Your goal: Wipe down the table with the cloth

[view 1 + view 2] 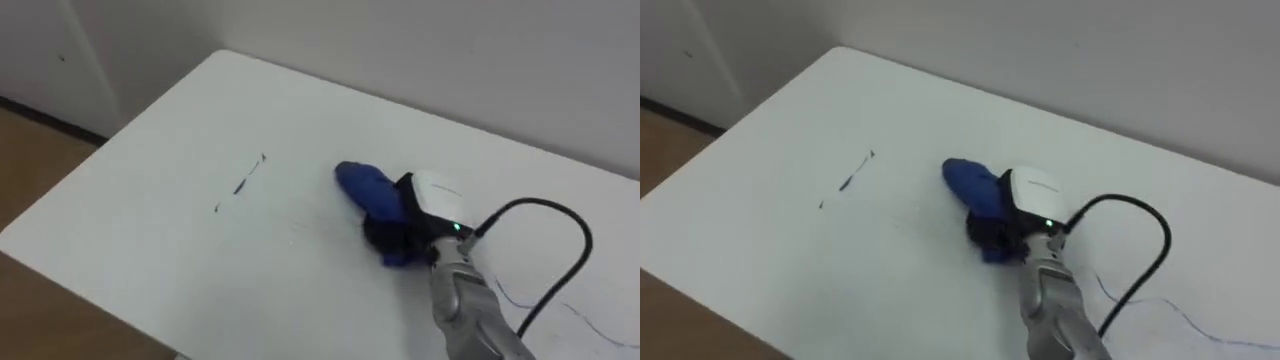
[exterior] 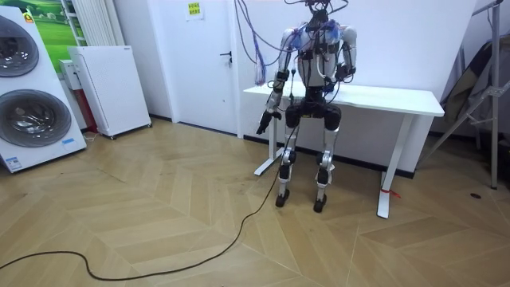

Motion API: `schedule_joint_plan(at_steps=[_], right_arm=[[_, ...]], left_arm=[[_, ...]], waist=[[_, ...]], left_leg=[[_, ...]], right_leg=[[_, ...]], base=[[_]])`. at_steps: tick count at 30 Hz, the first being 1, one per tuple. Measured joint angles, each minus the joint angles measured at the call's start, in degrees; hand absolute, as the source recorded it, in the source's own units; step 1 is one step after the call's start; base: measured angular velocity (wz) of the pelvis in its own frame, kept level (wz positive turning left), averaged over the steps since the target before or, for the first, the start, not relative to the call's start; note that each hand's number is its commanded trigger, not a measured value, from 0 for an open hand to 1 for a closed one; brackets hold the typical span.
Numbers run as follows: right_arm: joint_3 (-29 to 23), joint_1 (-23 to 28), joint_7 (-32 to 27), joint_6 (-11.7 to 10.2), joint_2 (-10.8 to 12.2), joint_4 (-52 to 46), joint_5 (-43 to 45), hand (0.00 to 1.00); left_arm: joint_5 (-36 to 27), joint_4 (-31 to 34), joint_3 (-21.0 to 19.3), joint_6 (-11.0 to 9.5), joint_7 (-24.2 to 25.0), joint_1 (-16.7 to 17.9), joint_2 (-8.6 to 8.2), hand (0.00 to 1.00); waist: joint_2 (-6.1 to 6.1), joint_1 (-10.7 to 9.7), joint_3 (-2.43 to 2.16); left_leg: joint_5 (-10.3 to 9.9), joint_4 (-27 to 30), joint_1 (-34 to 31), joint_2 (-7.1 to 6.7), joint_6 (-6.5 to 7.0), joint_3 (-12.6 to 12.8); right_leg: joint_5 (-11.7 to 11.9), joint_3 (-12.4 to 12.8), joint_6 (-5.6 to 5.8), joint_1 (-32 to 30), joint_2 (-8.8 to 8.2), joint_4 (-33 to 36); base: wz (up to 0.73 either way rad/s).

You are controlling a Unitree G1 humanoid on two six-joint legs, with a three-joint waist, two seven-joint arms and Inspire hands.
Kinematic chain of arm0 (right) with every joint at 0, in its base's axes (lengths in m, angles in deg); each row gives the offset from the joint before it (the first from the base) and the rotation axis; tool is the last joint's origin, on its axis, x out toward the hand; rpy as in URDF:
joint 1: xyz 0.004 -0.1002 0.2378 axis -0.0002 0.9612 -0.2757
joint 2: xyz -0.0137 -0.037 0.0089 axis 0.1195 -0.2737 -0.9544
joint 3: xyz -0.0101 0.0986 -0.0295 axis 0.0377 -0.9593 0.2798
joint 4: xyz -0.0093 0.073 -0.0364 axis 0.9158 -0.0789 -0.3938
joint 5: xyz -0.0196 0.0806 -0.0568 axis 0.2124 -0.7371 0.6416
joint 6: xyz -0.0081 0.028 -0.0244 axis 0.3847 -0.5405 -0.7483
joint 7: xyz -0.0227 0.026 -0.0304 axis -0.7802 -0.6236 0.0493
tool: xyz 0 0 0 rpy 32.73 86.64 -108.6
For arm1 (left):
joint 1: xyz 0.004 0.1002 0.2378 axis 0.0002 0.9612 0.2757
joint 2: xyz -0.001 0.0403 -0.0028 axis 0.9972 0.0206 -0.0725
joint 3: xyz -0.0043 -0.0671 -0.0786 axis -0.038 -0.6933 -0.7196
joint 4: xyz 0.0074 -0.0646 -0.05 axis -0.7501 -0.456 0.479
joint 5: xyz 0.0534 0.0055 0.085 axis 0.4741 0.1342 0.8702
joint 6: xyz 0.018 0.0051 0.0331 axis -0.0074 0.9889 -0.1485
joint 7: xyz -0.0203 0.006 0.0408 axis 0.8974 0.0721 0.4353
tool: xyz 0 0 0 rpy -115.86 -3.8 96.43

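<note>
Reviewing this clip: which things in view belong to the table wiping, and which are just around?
Part of the job: blue cloth under the right hand; white table; dark mark on it, left of the cloth; faint lines near the right arm.
Just around: washing machines; white cabinet; door; idle left hand at the robot's side.

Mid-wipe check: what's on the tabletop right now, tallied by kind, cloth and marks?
Blue cloth, under the right hand: 1
Dark pen mark, to the left of the cloth: 1
Faint blue scribble, on the table to the right of the arm: 1
Total: 3
</note>
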Motion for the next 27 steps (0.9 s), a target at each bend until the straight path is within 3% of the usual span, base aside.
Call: schedule_joint_plan(at_steps=[2,3,4,6,8,10,12,13,16,19,21,24,26,27], right_arm=[[-3.49,3.95,-4.57,-5.81,-0.24,2.16,-4.39,1.00],[-4.98,5.85,-6.04,-6.90,-0.63,2.10,-5.55,1.00],[-8.03,9.47,-9.41,-8.35,-2.14,1.99,-7.46,1.00],[-12.93,13.54,-13.23,-8.66,-4.83,3.10,-10.36,1.00],[-21.90,16.37,-18.76,-8.64,-7.29,10.12,-11.46,1.00],[-25.98,16.54,-20.90,-8.48,-9.92,17.33,-11.84,1.00],[-26.89,16.45,-21.31,-6.63,-13.45,22.66,-11.89,1.00],[-26.89,16.42,-21.31,-5.94,-13.74,23.05,-11.92,1.00],[-25.61,14.43,-21.12,-3.45,-12.91,22.89,-13.29,1.00],[-23.16,9.99,-19.66,-0.16,-9.32,20.20,-13.67,1.00],[-19.39,7.96,-17.99,1.46,-6.76,16.47,-13.33,1.00],[-10.66,5.56,-12.70,3.89,-2.74,8.09,-9.48,1.00],[-5.66,3.47,-8.48,5.28,0.09,3.33,-6.04,1.00],[-4.52,3.53,-7.07,5.18,0.06,1.14,-4.26,1.00]], left_arm=[[2.36,-0.24,-2.68,-0.28,0.20,1.02,0.03,0.00],[3.72,-0.47,-4.05,-0.86,0.33,0.94,0.02,0.00],[6.57,-0.70,-6.59,-1.38,0.32,1.06,0.10,0.00],[9.71,-1.92,-9.45,-0.92,0.10,1.85,0.99,0.00],[11.66,-2.07,-12.91,0.07,-0.08,3.48,2.05,0.00],[11.68,-2.06,-13.06,0.27,0.11,4.42,2.94,0.00],[10.93,-2.15,-13.04,0.02,0.30,4.45,2.82,0.00],[10.58,-2.18,-12.72,-0.22,0.31,4.36,2.75,0.00],[5.63,-3.99,-9.36,-1.30,0.19,1.93,2.73,0.00],[4.32,-5.81,-4.97,-2.16,-0.05,-1.03,1.99,0.00],[4.33,-7.13,-3.31,-2.11,-0.11,-3.10,1.06,0.00],[4.34,-7.65,-0.54,-1.86,-0.94,-4.71,-0.06,0.00],[4.31,-7.11,0.63,-0.83,-1.20,-4.40,-0.74,0.00],[3.71,-5.75,0.61,0.09,-1.23,-3.49,-1.30,0.00]], waist=[[-0.41,-1.91,-0.02],[-0.62,-2.23,-0.15],[-1.00,-2.21,-0.57],[-1.27,-2.79,-0.96],[-1.99,-3.90,-1.61],[-2.56,-4.33,-1.75],[-2.93,-5.03,-1.72],[-2.92,-5.19,-1.73],[-2.83,-5.22,-1.69],[-2.04,-4.68,-1.50],[-1.49,-3.33,-1.43],[-1.04,-1.87,-1.13],[-0.41,-1.30,-0.57],[0.20,-0.97,-0.16]], left_leg=[[0.16,0.03,0.51,-0.55,0.28,0.93],[0.34,-0.09,0.58,-0.81,0.55,1.69],[0.67,-0.88,0.99,-1.18,1.02,3.00],[0.83,-1.43,2.13,-2.04,1.32,3.19],[0.24,-1.45,3.30,-2.72,2.33,3.65],[-0.29,-1.25,3.82,-2.84,2.78,4.09],[-1.20,-0.48,4.13,-2.64,2.98,4.55],[-1.42,-0.22,4.17,-2.53,2.97,4.70],[-2.12,0.73,4.24,-1.75,2.71,4.56],[-3.06,1.56,4.07,-0.95,2.15,4.41],[-3.26,1.63,4.08,-0.83,2.19,3.75],[-3.34,1.65,3.54,-1.04,2.19,0.59],[-2.90,1.36,3.04,-1.09,1.80,-0.79],[-2.64,1.11,3.02,-1.08,1.86,-1.09]], right_leg=[[-0.24,-0.01,0.41,2.25,-0.41,-1.87],[-0.46,0.08,0.71,2.63,-0.75,-2.03],[-0.81,0.52,1.12,2.91,-1.32,-1.99],[-1.17,0.92,1.70,4.12,-2.12,-2.25],[-1.61,1.62,2.44,5.61,-2.73,-2.34],[-1.55,1.85,2.66,6.50,-2.91,-2.27],[-1.44,1.90,2.80,6.62,-2.78,-1.29],[-1.41,1.89,2.80,6.52,-2.68,-1.06],[-0.52,1.69,2.16,6.21,-1.64,-0.61],[0.69,1.68,1.12,5.27,-0.19,-0.70],[1.38,1.35,0.37,4.46,0.55,-0.66],[1.66,0.82,-0.26,3.42,1.56,-0.65],[1.12,0.94,-0.99,3.04,1.97,-0.80],[0.77,0.67,-1.08,3.01,1.94,-0.81]], base=[[0.48],[0.56],[0.30],[0.14],[0.08],[-0.12],[-0.23],[-0.34],[-0.42],[-0.50],[-0.60],[-0.19],[0.21],[0.21]])
